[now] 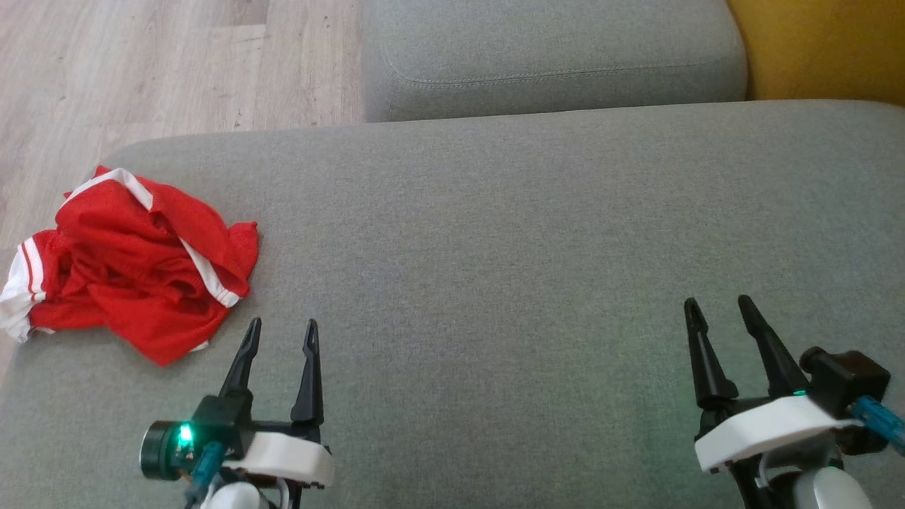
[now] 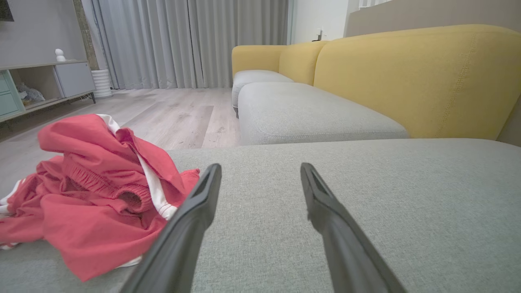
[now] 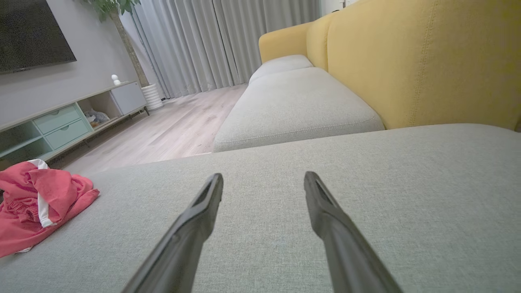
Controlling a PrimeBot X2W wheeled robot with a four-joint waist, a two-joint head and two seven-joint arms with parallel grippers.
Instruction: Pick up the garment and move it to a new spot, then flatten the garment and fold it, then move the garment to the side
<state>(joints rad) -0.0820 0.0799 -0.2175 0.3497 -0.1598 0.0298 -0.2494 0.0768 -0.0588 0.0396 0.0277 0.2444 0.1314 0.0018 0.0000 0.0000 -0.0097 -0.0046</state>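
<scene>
The garment [image 1: 134, 261], red with white trim, lies crumpled in a loose heap at the left edge of the grey seat cushion [image 1: 495, 247], and its white-cuffed end seems to reach right to that edge. The left end effector [image 1: 283, 324] hovers just beside the heap's near-right side, jaws spread wide and holding nothing. The right end effector [image 1: 718, 302] is well apart toward the cushion's right side, equally wide open and empty.

The cloth looks thin, light and limp. It will probably drape and slide rather than keep any shape, and a pinch on a single loose fold may only drag one layer out. The gathered elastic waistband [image 2: 101, 185], seen in the left wrist view, looks like the firmest hold. The white-striped hem [image 1: 205, 272] nearest the left fingers is the easier reach, but a flimsier one.
</scene>
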